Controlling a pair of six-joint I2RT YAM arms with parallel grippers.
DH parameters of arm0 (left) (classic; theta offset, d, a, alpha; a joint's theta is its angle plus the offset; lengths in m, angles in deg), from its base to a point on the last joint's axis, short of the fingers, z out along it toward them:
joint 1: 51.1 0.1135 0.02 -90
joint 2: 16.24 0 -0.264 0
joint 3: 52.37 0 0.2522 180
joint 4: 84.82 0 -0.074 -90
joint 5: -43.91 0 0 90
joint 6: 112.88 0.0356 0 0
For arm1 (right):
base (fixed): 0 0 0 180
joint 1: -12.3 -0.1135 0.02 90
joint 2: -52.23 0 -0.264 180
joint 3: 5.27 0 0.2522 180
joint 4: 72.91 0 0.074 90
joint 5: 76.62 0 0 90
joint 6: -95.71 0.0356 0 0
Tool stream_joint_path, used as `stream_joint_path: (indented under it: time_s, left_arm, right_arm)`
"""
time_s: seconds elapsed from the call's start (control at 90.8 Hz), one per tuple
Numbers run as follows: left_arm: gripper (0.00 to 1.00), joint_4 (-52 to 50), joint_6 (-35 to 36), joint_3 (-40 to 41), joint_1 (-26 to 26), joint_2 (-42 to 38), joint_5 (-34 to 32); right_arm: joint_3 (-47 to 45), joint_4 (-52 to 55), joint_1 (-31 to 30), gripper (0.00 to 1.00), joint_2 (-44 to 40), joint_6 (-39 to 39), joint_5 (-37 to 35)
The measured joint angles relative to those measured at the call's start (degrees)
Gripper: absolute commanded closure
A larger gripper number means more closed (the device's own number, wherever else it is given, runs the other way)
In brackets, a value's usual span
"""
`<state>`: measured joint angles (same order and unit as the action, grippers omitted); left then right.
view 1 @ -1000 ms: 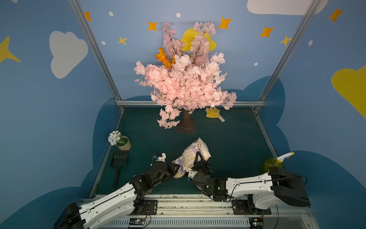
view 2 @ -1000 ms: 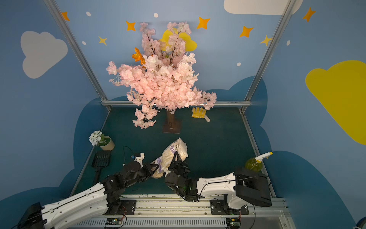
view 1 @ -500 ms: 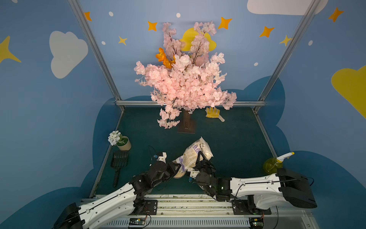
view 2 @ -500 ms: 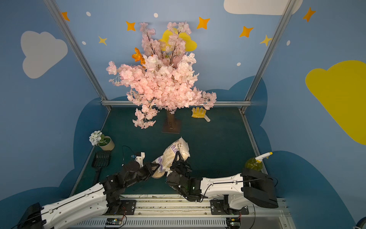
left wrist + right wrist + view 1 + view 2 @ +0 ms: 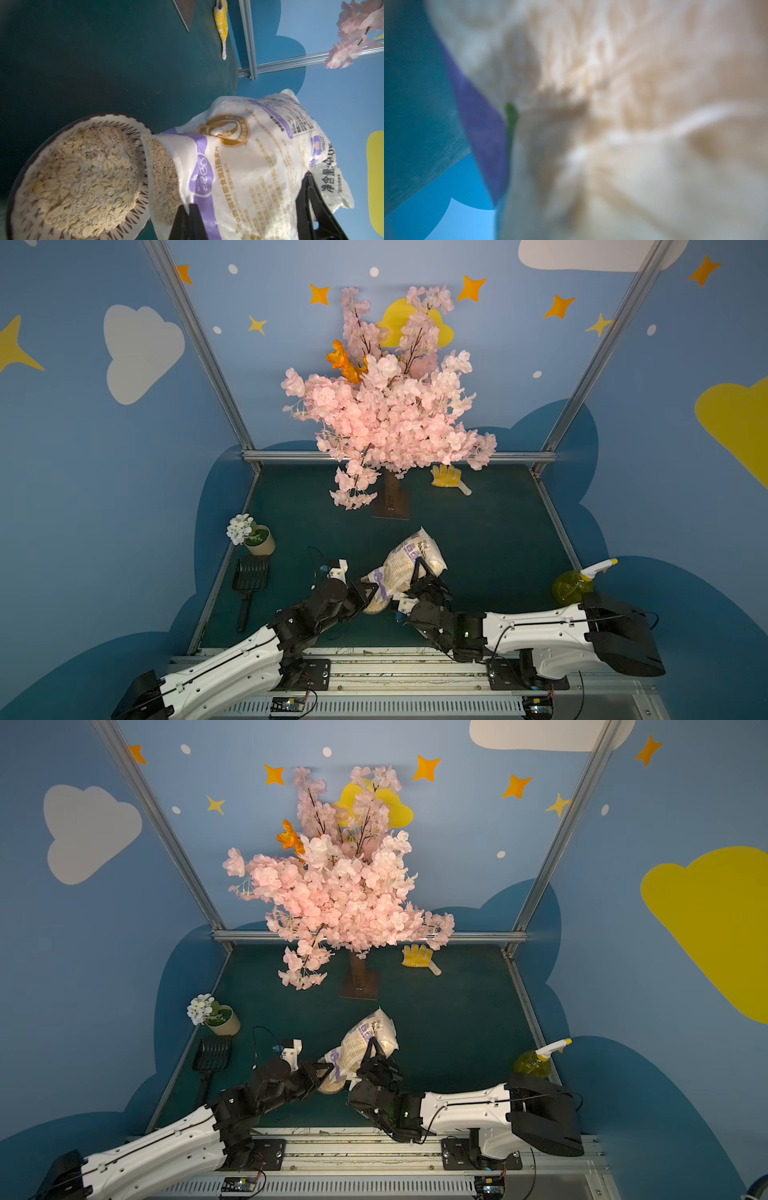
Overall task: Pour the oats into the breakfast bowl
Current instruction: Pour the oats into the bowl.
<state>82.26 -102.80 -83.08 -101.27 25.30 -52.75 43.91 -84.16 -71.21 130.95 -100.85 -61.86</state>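
Bag [image 5: 409,562] is soft, crinkly, slippery, and the oats [image 5: 164,176] shift inside. My left gripper [image 5: 367,586] pinches its mouth edge at the bowl [image 5: 116,120] rim. My right gripper [image 5: 419,572] clamps the bulging middle, above the bowl.

The right arm [image 5: 536,624] is holding still. Its dark elbow housing [image 5: 619,632] has swung a little outward toward the table's right edge and sunk slightly, and the white forearm is lying flatter. The right gripper [image 5: 417,572] has risen a touch with the oats bag [image 5: 399,568], whose raised far end has shifted slightly higher and rightward.
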Motion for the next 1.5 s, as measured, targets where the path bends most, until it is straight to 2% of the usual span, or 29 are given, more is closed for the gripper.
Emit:
stream_joint_path:
  time_s: [0.738,0.991,1.366,1.498]
  left_arm:
    - [0.97,-0.7,1.9,-0.6,2.1,0.7,2.3]
    - [0.97,-1.7,2.2,0.0,2.8,-1.9,2.4]
    - [0.97,-1.1,2.2,0.0,2.8,-0.1,2.8]
    - [0.97,-1.4,2.2,0.9,3.3,-4.0,1.9]
  right_arm:
    - [0.0,1.0,0.0,1.00,0.1,1.8,0.7]
    - [0.0,1.7,0.0,1.00,0.1,4.1,0.9]
    - [0.0,4.8,-0.1,1.00,0.1,7.5,1.2]
    - [0.0,5.5,-0.2,1.00,0.0,8.9,1.3]
